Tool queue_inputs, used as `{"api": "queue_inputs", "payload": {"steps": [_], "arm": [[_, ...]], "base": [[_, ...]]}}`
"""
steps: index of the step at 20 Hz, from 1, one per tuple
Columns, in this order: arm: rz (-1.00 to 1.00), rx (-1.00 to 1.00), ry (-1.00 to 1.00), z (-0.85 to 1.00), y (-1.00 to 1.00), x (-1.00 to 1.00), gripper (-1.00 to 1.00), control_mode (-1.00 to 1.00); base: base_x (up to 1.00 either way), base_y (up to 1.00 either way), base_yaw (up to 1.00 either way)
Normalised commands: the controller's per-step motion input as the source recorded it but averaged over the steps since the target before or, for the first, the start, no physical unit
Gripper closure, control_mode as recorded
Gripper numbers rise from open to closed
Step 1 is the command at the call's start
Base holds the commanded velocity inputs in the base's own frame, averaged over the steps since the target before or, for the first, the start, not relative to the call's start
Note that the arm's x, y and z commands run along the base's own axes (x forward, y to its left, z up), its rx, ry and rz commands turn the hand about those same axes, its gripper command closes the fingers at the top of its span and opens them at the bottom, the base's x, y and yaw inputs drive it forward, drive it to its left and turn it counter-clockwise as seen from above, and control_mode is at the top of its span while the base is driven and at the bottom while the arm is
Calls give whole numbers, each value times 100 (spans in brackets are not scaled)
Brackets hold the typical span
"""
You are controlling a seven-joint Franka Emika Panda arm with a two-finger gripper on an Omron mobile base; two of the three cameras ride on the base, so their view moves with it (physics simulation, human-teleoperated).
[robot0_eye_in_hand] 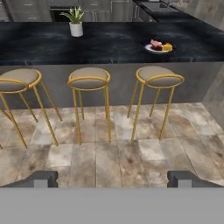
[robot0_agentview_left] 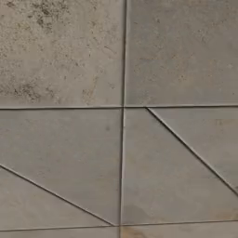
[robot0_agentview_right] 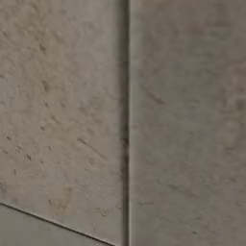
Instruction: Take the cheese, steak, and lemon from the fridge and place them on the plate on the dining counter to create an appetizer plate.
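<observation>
Gripper (robot0_eye_in_hand: 112, 178): fingers spread wide, nothing between them, hanging above the tiled floor (robot0_eye_in_hand: 113, 153) well back from the counter.
Dining counter (robot0_eye_in_hand: 105, 43): black marble top straight ahead, grey base below.
Plate (robot0_eye_in_hand: 154, 49): on the counter's right part, carrying the pinkish steak (robot0_eye_in_hand: 155, 43) with a yellow-orange piece (robot0_eye_in_hand: 166, 46) beside it (cheese or lemon, too small to tell).
Stools (robot0_eye_in_hand: 89, 78): three gold-legged ones line the counter's near side, between gripper and plate.
Potted plant (robot0_eye_in_hand: 75, 22): on the counter, left of the plate, well apart.
</observation>
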Motion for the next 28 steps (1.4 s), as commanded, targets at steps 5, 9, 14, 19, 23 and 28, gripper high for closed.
{"api": "queue_inputs", "payload": {"steps": [5, 9, 14, 19, 23, 28], "arm": [[0, 0, 0, 0, 0, 0, -100, 100], [0, 0, 0, 0, 0, 0, -100, 100], [0, 0, 0, 0, 0, 0, -100, 100], [0, 0, 0, 0, 0, 0, -100, 100], [0, 0, 0, 0, 0, 0, -100, 100], [0, 0, 0, 0, 0, 0, -100, 100]], "base": [[80, 100, 0], [99, 100, 0], [100, 100, 0], [55, 100, 0], [15, 100, 0], [16, 100, 0]]}}
